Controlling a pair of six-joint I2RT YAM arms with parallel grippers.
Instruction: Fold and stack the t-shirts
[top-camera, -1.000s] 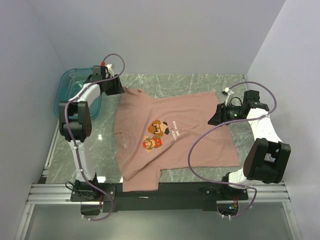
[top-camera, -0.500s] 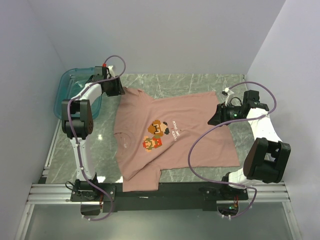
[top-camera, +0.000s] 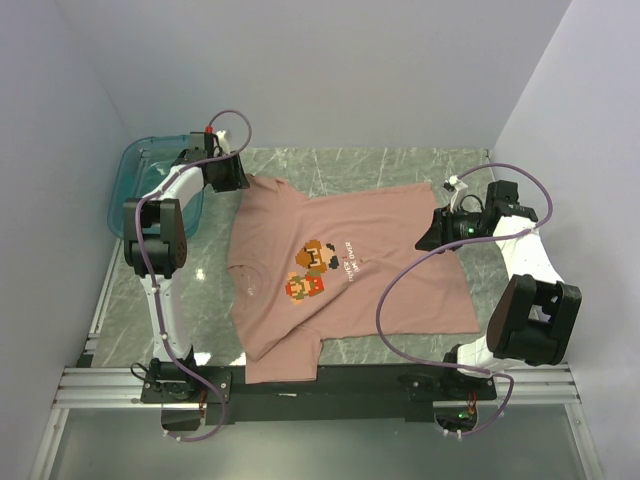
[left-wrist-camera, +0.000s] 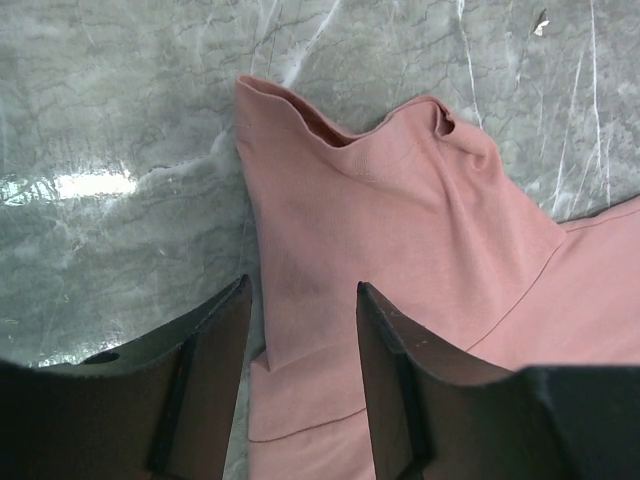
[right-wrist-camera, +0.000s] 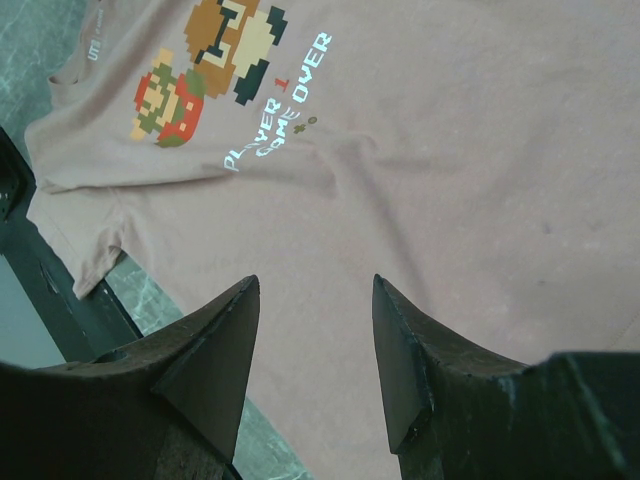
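Note:
A dusty-pink t-shirt (top-camera: 340, 270) lies spread flat on the marble table, its collar toward the left and its pixel-art print facing up. My left gripper (top-camera: 238, 178) hovers over the far sleeve (left-wrist-camera: 400, 200), open, with the sleeve's folded edge showing below between its fingers (left-wrist-camera: 302, 284). My right gripper (top-camera: 428, 240) hangs above the shirt's lower body near the hem, open (right-wrist-camera: 316, 280), with plain pink fabric (right-wrist-camera: 450, 150) beneath it. The print and white text (right-wrist-camera: 270, 130) lie ahead of the right gripper.
A teal translucent tray (top-camera: 150, 170) stands at the far left corner, just behind the left arm. Bare marble table (top-camera: 400, 165) shows beyond the shirt. A black rail (top-camera: 330, 378) runs along the near edge, where the near sleeve overhangs.
The left arm has shifted slightly over the far sleeve. The right arm and the shirt have not moved.

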